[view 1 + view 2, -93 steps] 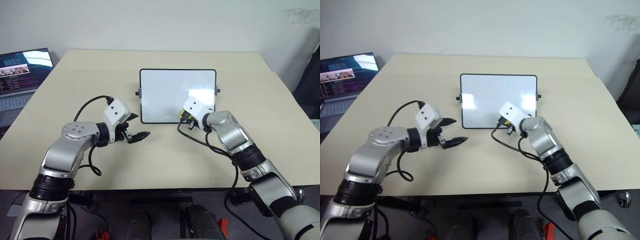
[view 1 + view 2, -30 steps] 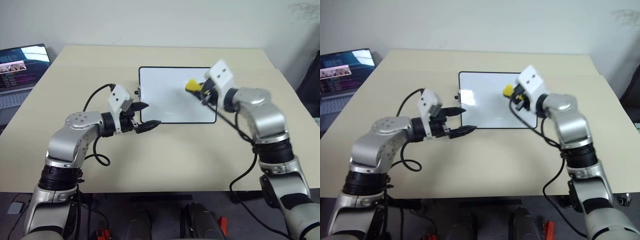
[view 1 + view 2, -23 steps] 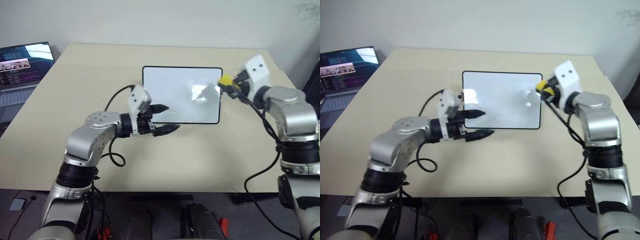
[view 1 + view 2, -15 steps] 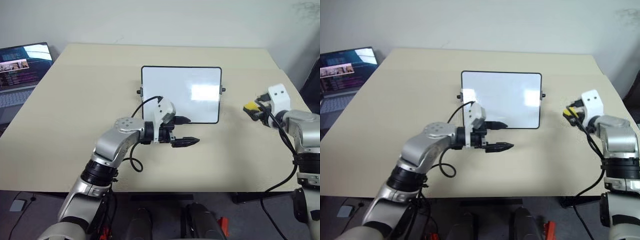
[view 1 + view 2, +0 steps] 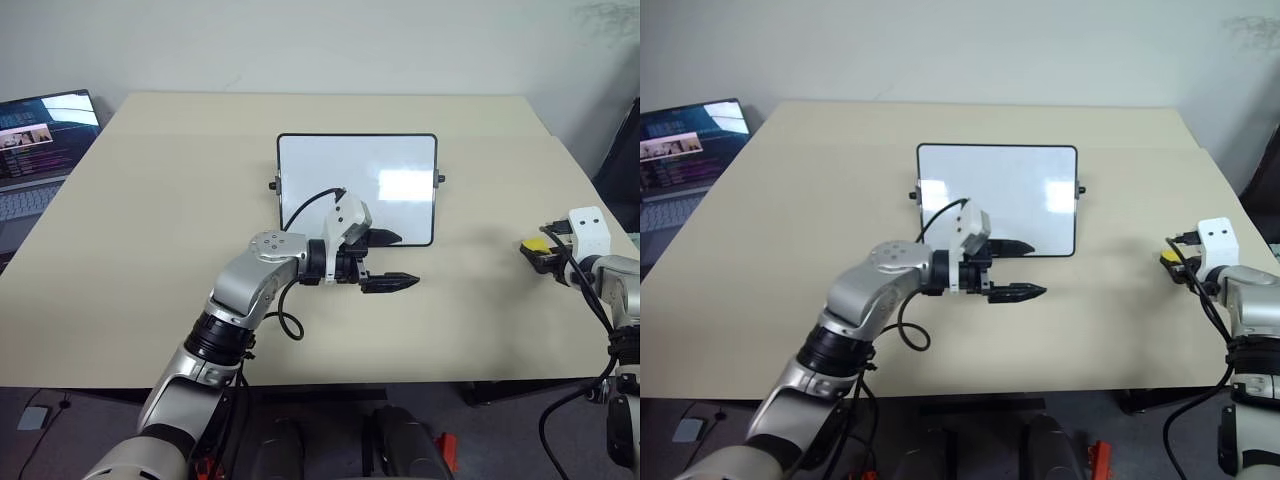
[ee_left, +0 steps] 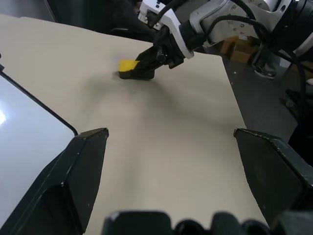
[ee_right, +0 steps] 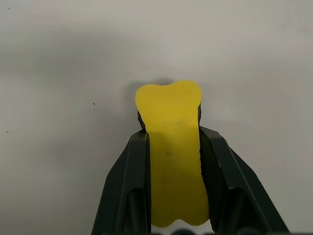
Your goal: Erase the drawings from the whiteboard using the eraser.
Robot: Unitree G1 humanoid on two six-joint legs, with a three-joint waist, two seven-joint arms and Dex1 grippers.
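Observation:
The whiteboard (image 5: 357, 188) lies in the middle of the table, black-framed. Its face looks plain white with glare, and the drawings are out of view. My left gripper (image 5: 398, 261) hovers open just past the board's near right corner, pointing right, with nothing between its fingers (image 6: 80, 171). Far right, near the table's edge, my right gripper (image 5: 541, 250) is shut on the eraser (image 7: 173, 147), a yellow block pinched between the black fingers (image 7: 129, 176), low over the bare tabletop. The left wrist view shows the eraser (image 6: 128, 65) held well clear of the board's corner (image 6: 29, 132).
An open laptop (image 5: 40, 140) stands at the table's left rim. The beige table (image 5: 180, 200) spreads wide around the board. Its right edge (image 5: 600, 215) runs close to my right gripper, and boxes and dark gear (image 6: 274, 29) sit beyond it.
My right gripper carried the eraser off the board, right toward the table's right edge. My left gripper slid right along the board's near edge to its right corner, still open.

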